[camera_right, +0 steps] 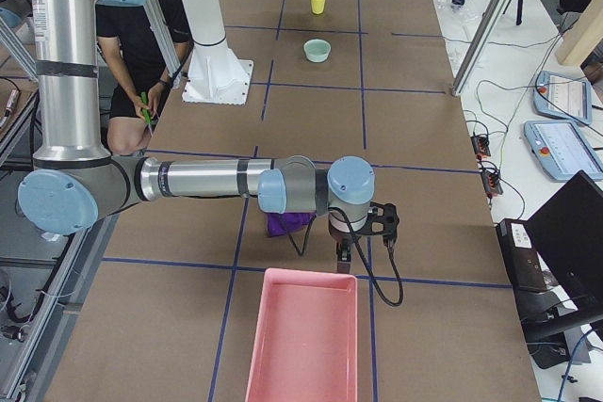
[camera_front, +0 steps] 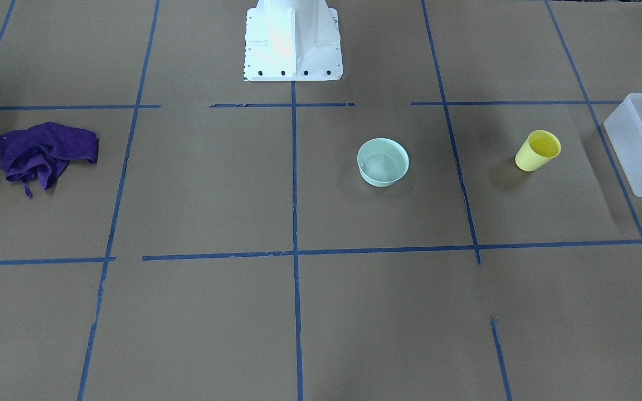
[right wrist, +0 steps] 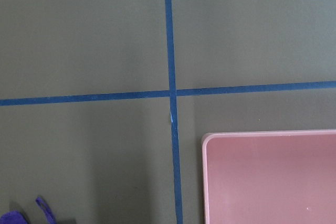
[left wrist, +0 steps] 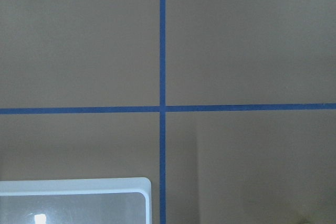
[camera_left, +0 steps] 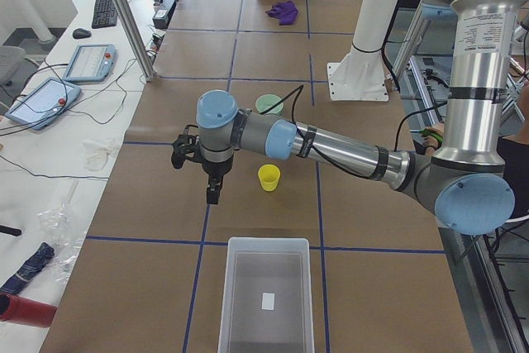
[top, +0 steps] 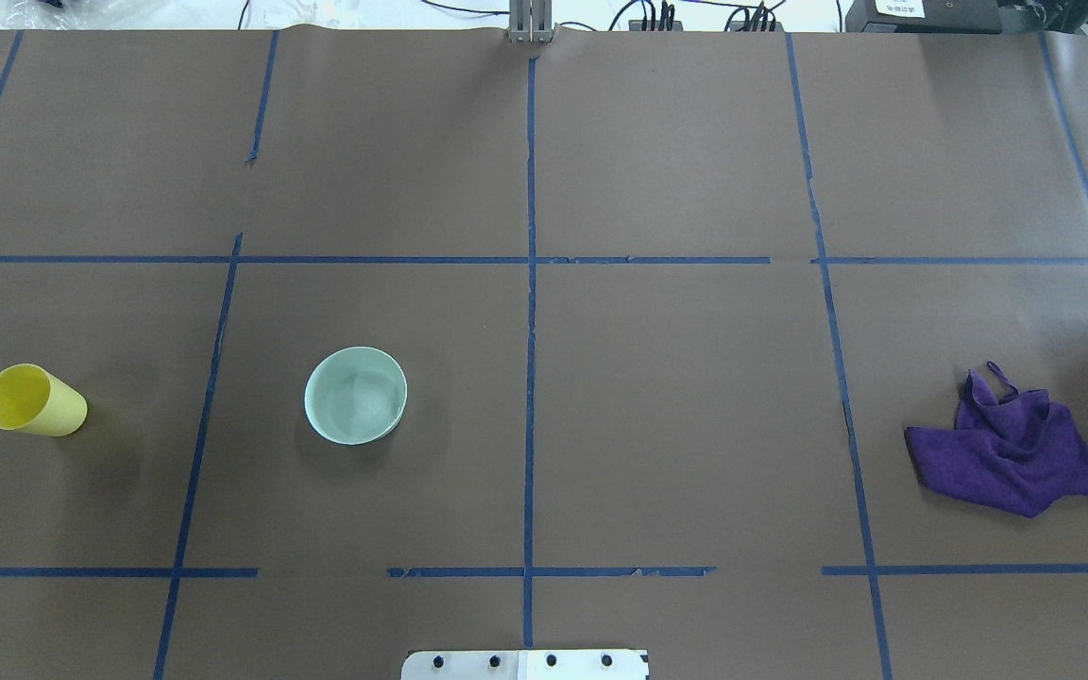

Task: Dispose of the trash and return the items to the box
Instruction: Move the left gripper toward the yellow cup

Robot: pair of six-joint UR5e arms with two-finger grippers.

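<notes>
The upright yellow cup (camera_left: 269, 178) is being recorded as standing near the left gripper (camera_left: 212, 197), toward the robot's base (camera_left: 355, 80) from it; whether the fingers are apart cannot be told.

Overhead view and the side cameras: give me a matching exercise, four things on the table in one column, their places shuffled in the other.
Things:
1. yellow cup
2. mint-green bowl
3. purple cloth
4. frosted tub

Places:
A. crumpled beside the pink tray
B. farthest to the robot's left
C. between the bowl and the tub
D. nearest the robot's base

Pairs: 1-C, 2-D, 3-A, 4-B.
</notes>
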